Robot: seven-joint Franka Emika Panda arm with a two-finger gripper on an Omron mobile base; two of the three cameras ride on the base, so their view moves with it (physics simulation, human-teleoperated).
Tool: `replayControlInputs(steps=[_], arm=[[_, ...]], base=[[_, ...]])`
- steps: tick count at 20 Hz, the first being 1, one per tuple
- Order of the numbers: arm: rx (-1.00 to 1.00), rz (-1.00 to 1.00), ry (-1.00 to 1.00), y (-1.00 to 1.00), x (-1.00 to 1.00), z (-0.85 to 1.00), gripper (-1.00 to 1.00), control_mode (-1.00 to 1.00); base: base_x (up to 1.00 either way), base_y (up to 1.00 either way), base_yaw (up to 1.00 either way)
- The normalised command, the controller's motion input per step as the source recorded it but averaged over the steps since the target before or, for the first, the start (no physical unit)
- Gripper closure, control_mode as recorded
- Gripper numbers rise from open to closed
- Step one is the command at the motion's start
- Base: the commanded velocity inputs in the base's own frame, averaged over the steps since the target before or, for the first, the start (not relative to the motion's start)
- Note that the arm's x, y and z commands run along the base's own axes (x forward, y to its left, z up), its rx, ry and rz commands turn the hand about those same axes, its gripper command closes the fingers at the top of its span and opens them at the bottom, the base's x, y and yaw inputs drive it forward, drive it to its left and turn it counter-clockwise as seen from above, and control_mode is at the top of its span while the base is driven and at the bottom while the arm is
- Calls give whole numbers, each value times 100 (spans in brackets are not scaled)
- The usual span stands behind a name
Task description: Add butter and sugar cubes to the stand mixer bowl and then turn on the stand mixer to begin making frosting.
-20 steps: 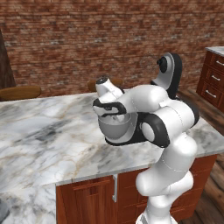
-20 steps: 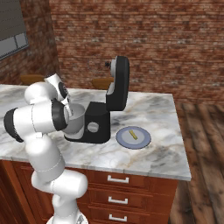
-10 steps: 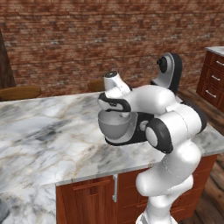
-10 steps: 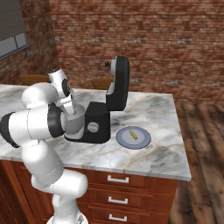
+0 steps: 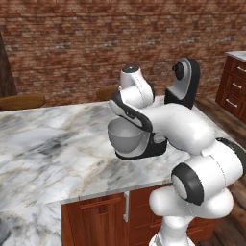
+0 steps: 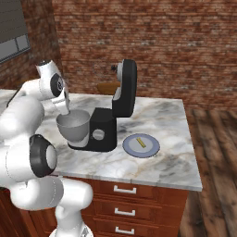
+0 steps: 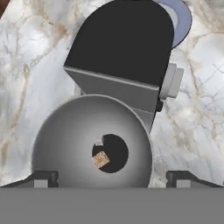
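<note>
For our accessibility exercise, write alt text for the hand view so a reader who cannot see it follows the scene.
Looking straight down into the grey stand mixer bowl, two small cubes lie at its dark bottom. The black stand mixer rises behind it on the marble counter, with a grey-blue plate beyond; the claw's fingertips spread wide.

A round grey-blue plate (image 6: 141,145) sits on the marble counter (image 6: 157,115) before a brick wall (image 6: 162,41).

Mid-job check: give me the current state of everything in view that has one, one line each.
end effector: open, empty, above the bowl.
stand mixer: head tilted up and back.
stand mixer bowl: seated on the mixer base, two small cubes at its bottom.
sugar cubes: inside the bowl.
butter: lying on the plate, not in the bowl.
plate: on the counter beside the mixer.
</note>
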Motion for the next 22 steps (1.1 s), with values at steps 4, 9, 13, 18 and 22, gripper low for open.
replayControlInputs(steps=[4,9,13,18,22], arm=[[8,20,-9,-42,-100,79,-100,-100],[16,28,-14,-81,-92,65,-100,-100],[19,27,-19,-100,-67,41,-100,-100],[5,26,-15,-100,-63,1,-100,-100],[-1,27,-15,-91,-49,0,-100,-100]], base=[[0,0,0],[0,0,0],[0,0,0],[0,0,0],[0,0,0]])
